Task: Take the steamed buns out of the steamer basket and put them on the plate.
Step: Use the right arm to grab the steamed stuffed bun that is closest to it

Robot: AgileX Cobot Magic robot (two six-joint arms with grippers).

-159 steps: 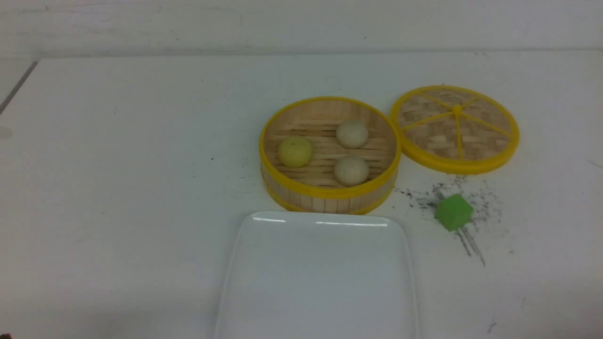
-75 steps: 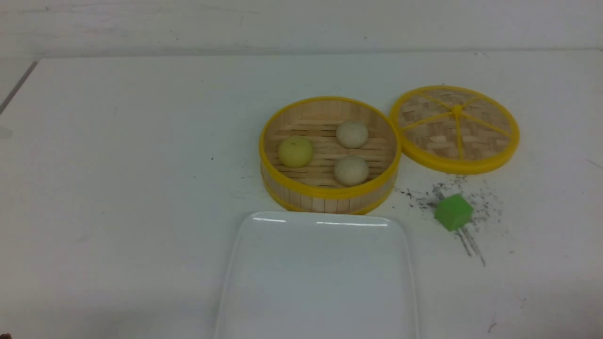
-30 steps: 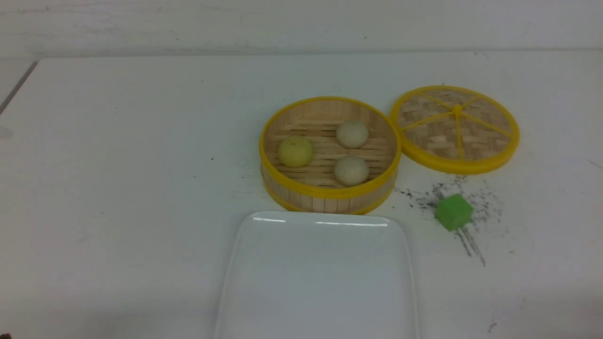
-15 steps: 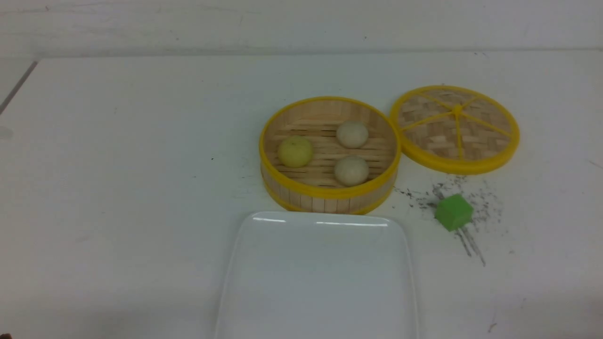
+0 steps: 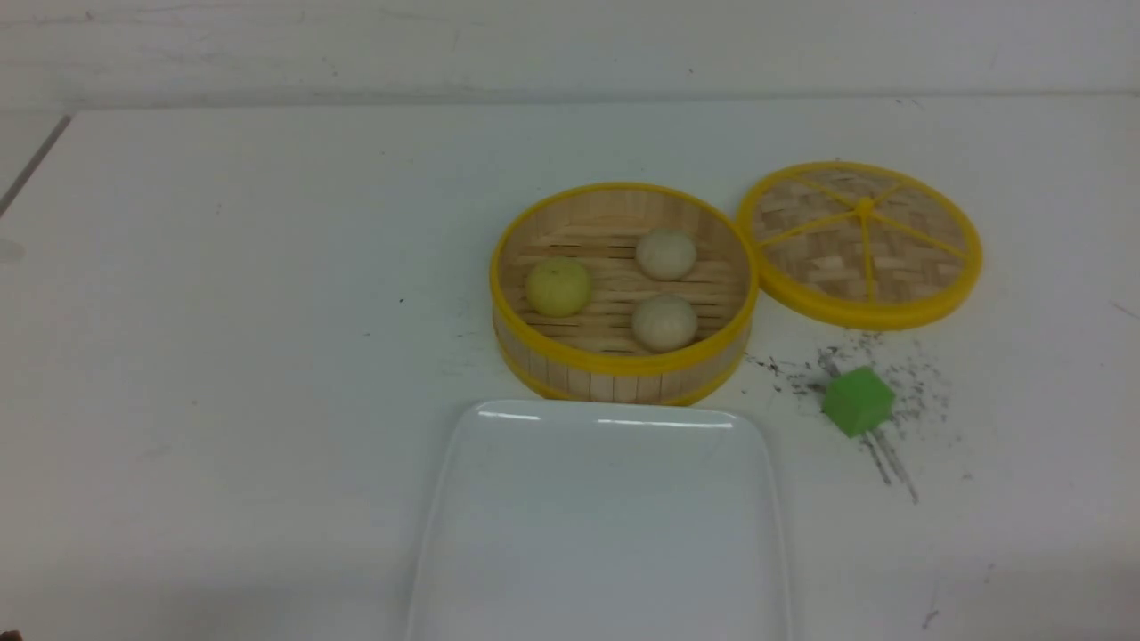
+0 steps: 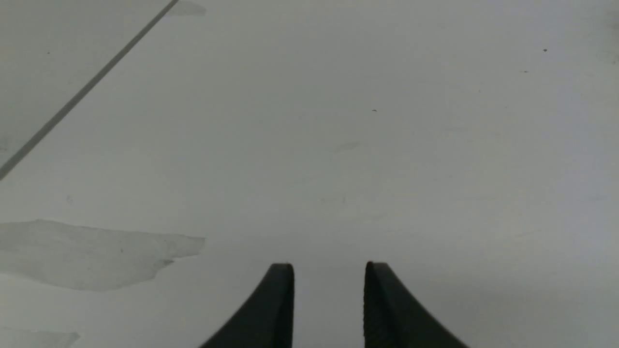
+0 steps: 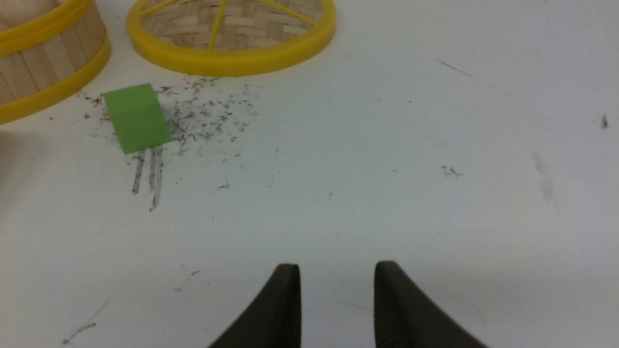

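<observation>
Steamer basket (image 5: 623, 381): mid-tabletop (image 5: 223, 312), just beyond the plate's far edge.
Steamed buns (image 5: 664, 322): three, all inside the basket, apart from one another; yellow-green bun (image 5: 557, 287) on the left, two beige ones on the right, one behind the other.
Plate (image 5: 606, 534): glossy white, nearest the robot.
Lid (image 5: 859, 245): lying flat just right of the basket.
Green cube (image 5: 857, 401): in front of the lid, on dark scuff marks.
Left jaws: narrowly parted, holding nothing, over bare tabletop.
Right jaws: narrowly parted, holding nothing, well apart from the cube.
</observation>
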